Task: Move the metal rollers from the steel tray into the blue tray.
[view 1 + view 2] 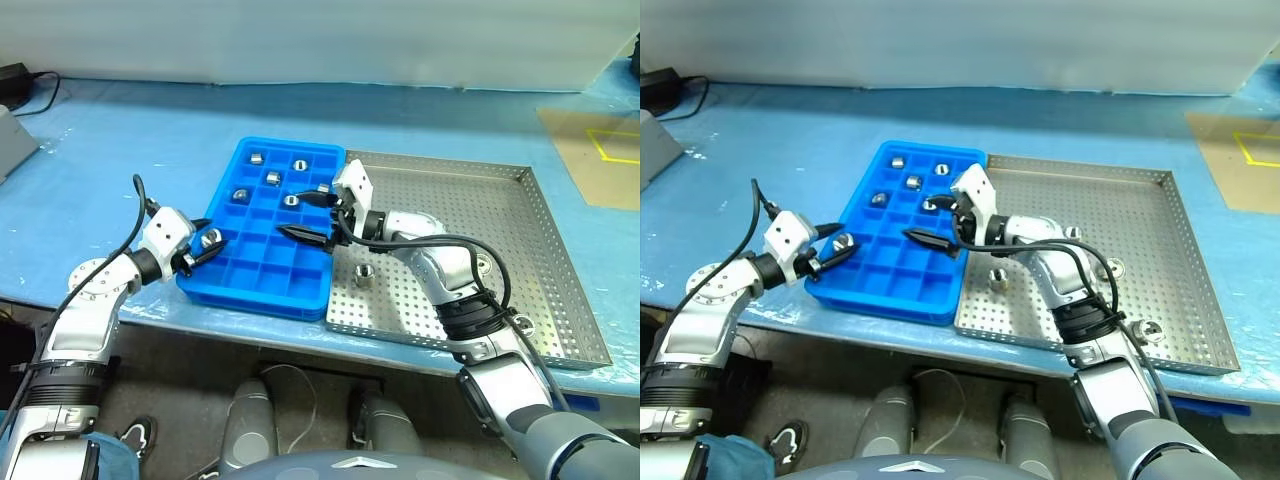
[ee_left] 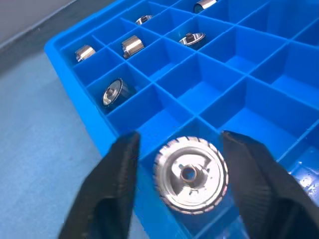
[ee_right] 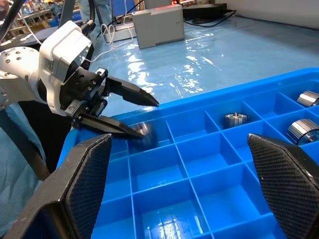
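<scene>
While left gripper [image 2: 187, 164] parts half-wide around metal roller [image 2: 190, 174] dropping into blue tray [image 1: 300, 290] edge cell, withdraw straight; right gripper [image 1: 314, 217] hangs wide, empty.

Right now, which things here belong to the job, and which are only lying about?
Job:
- rollers
- steel tray
- blue tray
- left gripper, roller between its fingers
- right gripper

Lying about:
- grey box
- black cable

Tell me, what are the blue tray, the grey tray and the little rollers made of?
Blue tray: looks like moulded plastic, glossy, uniform colour. Grey tray: likely sheet steel, dull sheen, punched holes. Rollers: polished metal, mirror-bright reflections.
</scene>
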